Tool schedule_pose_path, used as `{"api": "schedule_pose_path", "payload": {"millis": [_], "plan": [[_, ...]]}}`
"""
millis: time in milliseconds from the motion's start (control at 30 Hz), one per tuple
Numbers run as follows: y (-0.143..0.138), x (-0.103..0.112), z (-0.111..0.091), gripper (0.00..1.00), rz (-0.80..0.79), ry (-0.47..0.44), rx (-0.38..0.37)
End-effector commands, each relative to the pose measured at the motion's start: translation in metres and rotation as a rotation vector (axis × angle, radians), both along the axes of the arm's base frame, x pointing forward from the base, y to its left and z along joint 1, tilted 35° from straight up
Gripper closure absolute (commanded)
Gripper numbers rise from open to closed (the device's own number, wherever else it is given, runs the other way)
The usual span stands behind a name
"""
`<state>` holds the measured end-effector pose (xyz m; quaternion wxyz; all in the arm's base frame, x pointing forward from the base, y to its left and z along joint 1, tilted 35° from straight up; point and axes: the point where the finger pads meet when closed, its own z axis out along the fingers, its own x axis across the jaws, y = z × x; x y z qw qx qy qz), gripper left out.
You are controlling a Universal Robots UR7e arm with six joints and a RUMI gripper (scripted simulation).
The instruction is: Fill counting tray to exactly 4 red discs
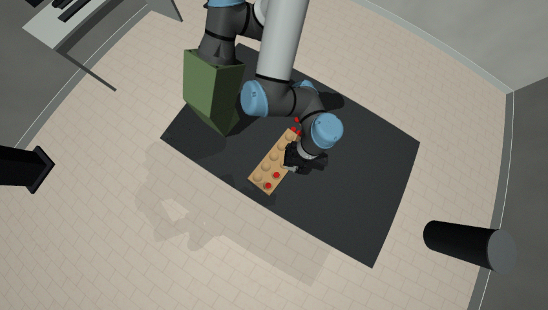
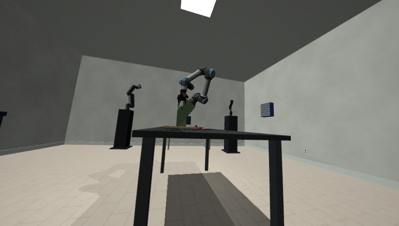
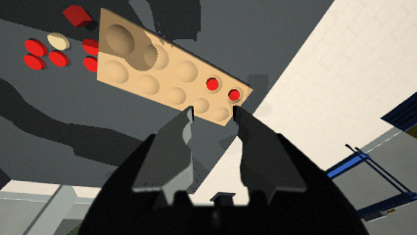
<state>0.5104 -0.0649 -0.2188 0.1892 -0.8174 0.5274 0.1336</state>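
The tan counting tray (image 1: 265,175) (image 2: 173,127) (image 3: 166,80) lies flat on the dark table, with two rows of round pockets. One red disc (image 1: 267,185) (image 3: 234,95) lies in the end pocket of one row; another red disc (image 1: 276,174) (image 3: 211,84) lies in the pocket beside it. The other pockets visible in the wrist view are empty. Several loose red discs (image 1: 293,129) (image 3: 59,59) lie off the tray's far end; two are close against it. My gripper (image 2: 179,107) (image 3: 212,107) is high above the table, fingers apart with nothing between them.
A pale disc (image 3: 59,41) lies among the loose red ones. A red block-like piece (image 3: 77,16) is near them, beside the tray's corner. The green arm base (image 1: 213,88) (image 2: 183,116) stands on the table (image 1: 346,184) (image 2: 224,134). The arm hides part of the tray in the top view.
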Motion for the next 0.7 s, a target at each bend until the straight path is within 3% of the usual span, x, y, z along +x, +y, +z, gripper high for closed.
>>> {"api": "schedule_pose_path", "payload": {"millis": [0, 433, 500, 667], "plan": [[-0.002, 0.006, 0.032, 0.72, -0.022, 0.028, -0.038], [0.012, 0.013, 0.168, 0.72, -0.144, 0.094, -0.206], [0.012, 0.013, 0.168, 0.72, -0.144, 0.094, -0.206], [0.023, 0.004, 0.227, 0.72, -0.206, 0.105, -0.278]]}}
